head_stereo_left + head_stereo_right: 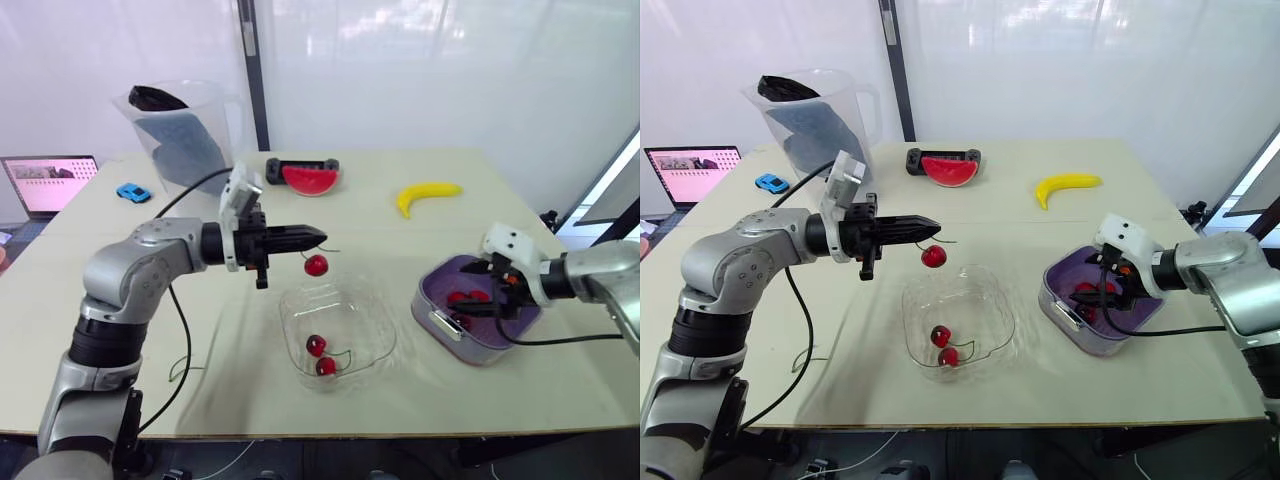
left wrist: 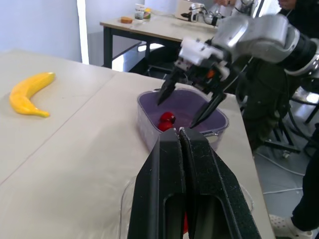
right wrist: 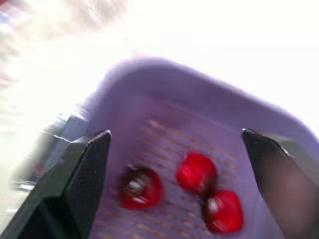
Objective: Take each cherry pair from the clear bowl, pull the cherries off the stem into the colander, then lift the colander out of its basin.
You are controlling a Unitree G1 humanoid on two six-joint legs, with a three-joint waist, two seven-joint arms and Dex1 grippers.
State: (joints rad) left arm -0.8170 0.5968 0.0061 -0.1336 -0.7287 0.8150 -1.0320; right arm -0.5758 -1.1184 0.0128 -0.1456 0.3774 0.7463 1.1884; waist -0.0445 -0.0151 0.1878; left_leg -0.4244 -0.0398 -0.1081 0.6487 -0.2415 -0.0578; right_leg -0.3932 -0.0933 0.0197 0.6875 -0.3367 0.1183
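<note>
Left gripper (image 1: 322, 237) is pinched fully closed on a thin stem, and I see one cherry (image 1: 316, 265) hanging from it just under the fingertips. That cherry is in the air above the far rim of the clear bowl (image 1: 385, 322), not touching it. I can't tell whether a second cherry is on that stem.

Inside the clear bowl lies one cherry pair (image 1: 320, 356), two red cherries side by side on the floor with the stem curling off toward the colander side.

The purple colander (image 1: 447, 268) sits beside the clear bowl on the robot's right, seated in its basin (image 2: 143, 132), both flat on the table (image 1: 500, 390).

Right gripper (image 1: 482, 292) hangs over the colander's open top with its fingers (image 3: 75, 189) spread wide, holding nothing. Right wrist view shows three loose cherries (image 3: 197, 173) on the colander's perforated floor between the two fingers, none touched.

Beyond the clear bowl are a banana (image 1: 425, 193) toward the robot's right and a watermelon slice (image 1: 310, 179) straight behind it. Farther off beyond the bowl on the robot's left are a clear pitcher (image 1: 185, 130), a small blue toy car (image 1: 132, 192) and a laptop (image 1: 45, 182).
</note>
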